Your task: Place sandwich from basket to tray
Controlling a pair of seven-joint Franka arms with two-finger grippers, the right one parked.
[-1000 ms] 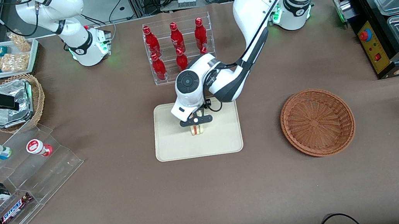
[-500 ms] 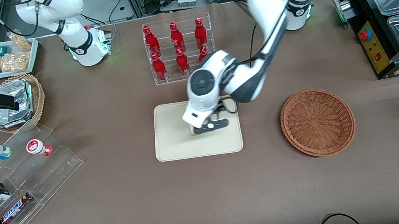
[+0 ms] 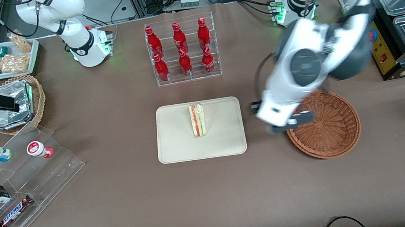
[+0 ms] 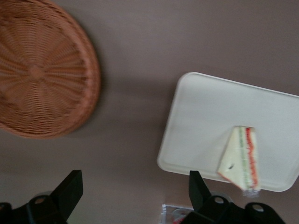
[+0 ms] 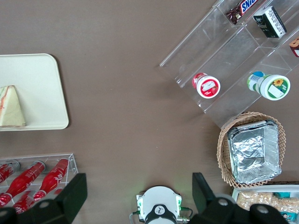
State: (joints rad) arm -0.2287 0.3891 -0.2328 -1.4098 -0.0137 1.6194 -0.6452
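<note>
Task looks done: small triangular white-bread sandwich (image 3: pixel 197 120) lies on flat cream rectangular tray (image 3: pixel 176 149), round reddish-brown wicker basket (image 3: pixel 328 131) has nothing in it, left gripper (image 3: pixel 290 123) w/ jaws wide open, holding nothing, above basket rim.

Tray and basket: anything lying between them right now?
Only bare tablecloth between tray and basket in the left wrist view; the open gripper hangs above it.

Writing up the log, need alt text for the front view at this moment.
A sandwich stands on a cream tray at mid-table. The left arm's tool, fingers apart and holding nothing, hangs over the rim of the wicker basket, toward the working arm's end.
</note>
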